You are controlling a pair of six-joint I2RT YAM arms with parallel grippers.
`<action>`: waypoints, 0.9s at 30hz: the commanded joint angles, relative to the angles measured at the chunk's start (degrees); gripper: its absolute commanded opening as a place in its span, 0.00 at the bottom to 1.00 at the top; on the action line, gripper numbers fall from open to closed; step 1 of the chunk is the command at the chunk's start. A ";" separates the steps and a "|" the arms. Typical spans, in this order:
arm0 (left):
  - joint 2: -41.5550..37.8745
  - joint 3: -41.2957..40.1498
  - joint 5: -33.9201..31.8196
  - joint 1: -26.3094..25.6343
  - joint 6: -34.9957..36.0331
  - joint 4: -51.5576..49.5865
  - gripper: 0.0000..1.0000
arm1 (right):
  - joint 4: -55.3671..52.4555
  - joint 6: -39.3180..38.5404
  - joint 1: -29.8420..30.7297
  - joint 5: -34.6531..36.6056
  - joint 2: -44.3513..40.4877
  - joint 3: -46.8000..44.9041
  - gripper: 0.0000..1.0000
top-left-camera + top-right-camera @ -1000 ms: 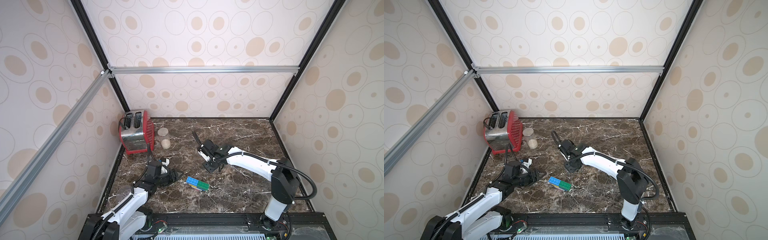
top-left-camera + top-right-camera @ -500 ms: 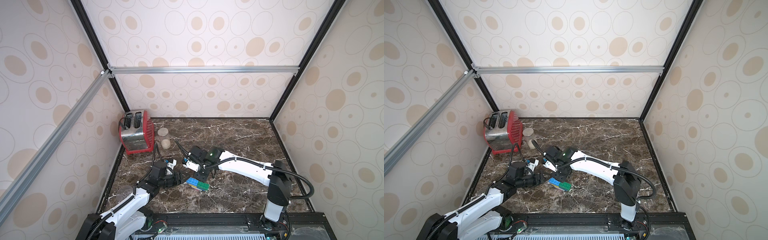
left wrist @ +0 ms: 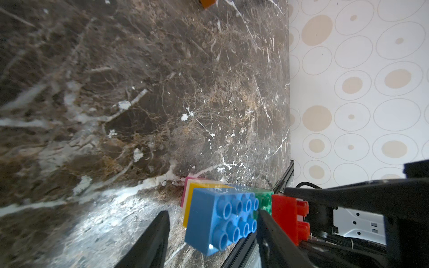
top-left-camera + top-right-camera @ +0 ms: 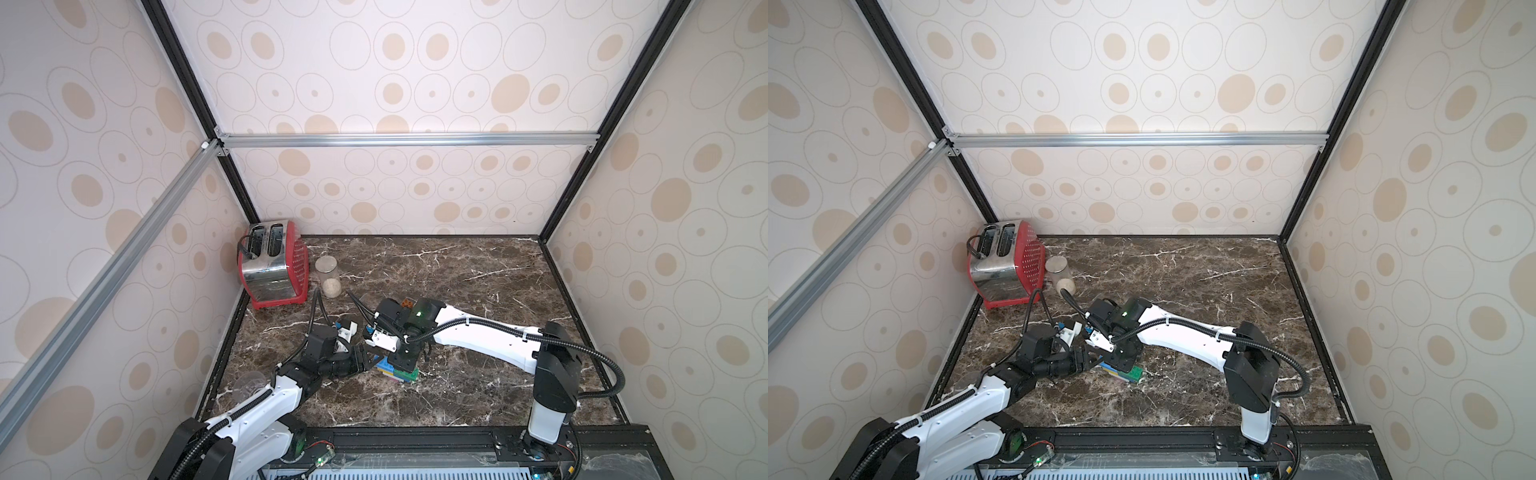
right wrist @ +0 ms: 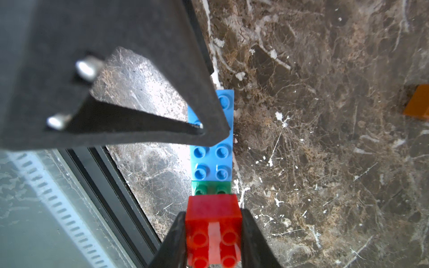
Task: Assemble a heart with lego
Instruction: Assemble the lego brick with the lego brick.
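The heart (image 4: 385, 367) is a stack of joined lego with a blue brick (image 3: 209, 220) on top, a green end (image 5: 211, 186), and yellow, white and pink layers beneath. It sits near the table's front middle. My left gripper (image 3: 212, 213) is open and straddles the blue end. One of its fingers (image 3: 157, 234) is low by the table with a gap to the brick, and the other is over the studs. My right gripper (image 5: 213, 212) is shut on a red brick (image 5: 213, 208) held just above the green end. A loose orange brick (image 4: 407, 304) lies behind the right wrist.
A red toaster (image 4: 272, 266) stands in the back left corner with a glass jar (image 4: 328, 276) beside it. The black front rail (image 5: 111, 176) runs close to the stack. Both arms crowd the front middle in both top views.
My right arm swung from mid-table toward the front middle, bringing the red brick down over the stack. My left gripper reached the stack's blue end, and its jaws narrowed.
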 commanded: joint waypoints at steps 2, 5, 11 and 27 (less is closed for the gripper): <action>-0.15 -0.67 0.11 -0.54 -1.01 2.17 0.60 | -0.90 -1.06 0.52 -0.69 -0.60 -1.47 0.30; -0.40 -0.67 0.03 -0.54 -1.02 2.19 0.60 | 0.25 -0.80 0.56 -0.25 -0.91 -2.62 0.30; -0.06 -0.67 -0.13 -0.54 -1.01 2.11 0.60 | 2.47 -0.15 0.61 1.22 -1.77 -4.39 0.29; 0.77 -0.63 -0.75 -0.72 -0.31 0.95 0.60 | 0.61 1.84 3.94 4.79 -0.04 -4.02 0.28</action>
